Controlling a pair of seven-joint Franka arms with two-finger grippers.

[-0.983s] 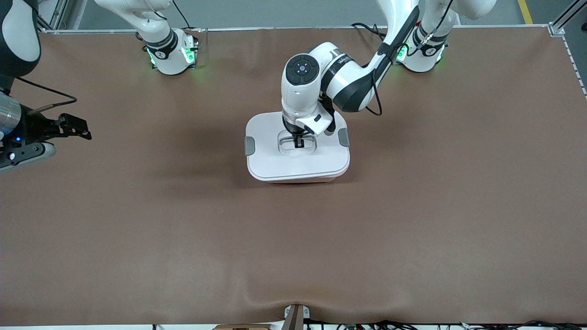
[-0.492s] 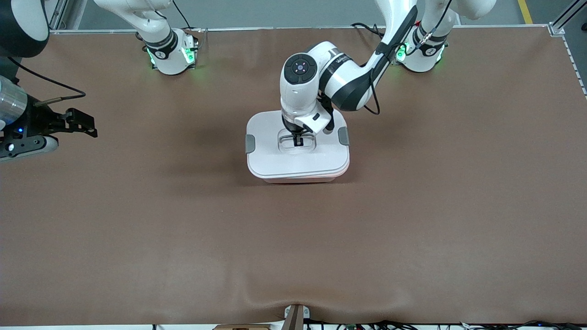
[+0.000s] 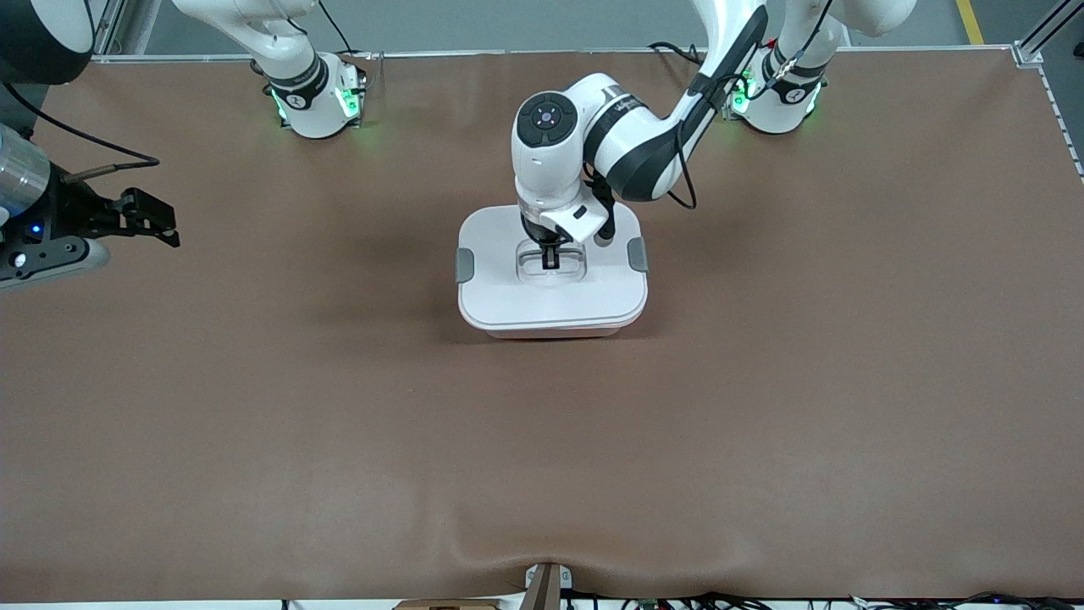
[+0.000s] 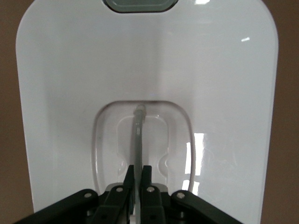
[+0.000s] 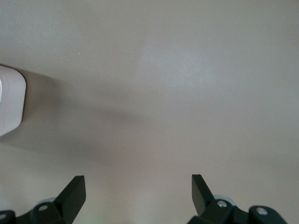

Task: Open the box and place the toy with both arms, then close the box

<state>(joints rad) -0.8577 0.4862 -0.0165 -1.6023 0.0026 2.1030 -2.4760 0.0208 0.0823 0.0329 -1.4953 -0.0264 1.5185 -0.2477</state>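
My left gripper (image 4: 137,179) is down in the lid recess, fingers pinched tight on the thin grey handle (image 4: 138,140) of the white box (image 3: 552,292), which sits mid-table with its lid on and grey side clasps (image 3: 465,265). My right gripper (image 3: 152,222) hangs spread wide over bare brown table (image 3: 339,424) at the right arm's end. No readable writing anywhere.

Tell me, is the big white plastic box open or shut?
Shut. The white plastic box has its lid sitting flat on top with no gap showing. The left hand pinches the thin grey handle in the lid.
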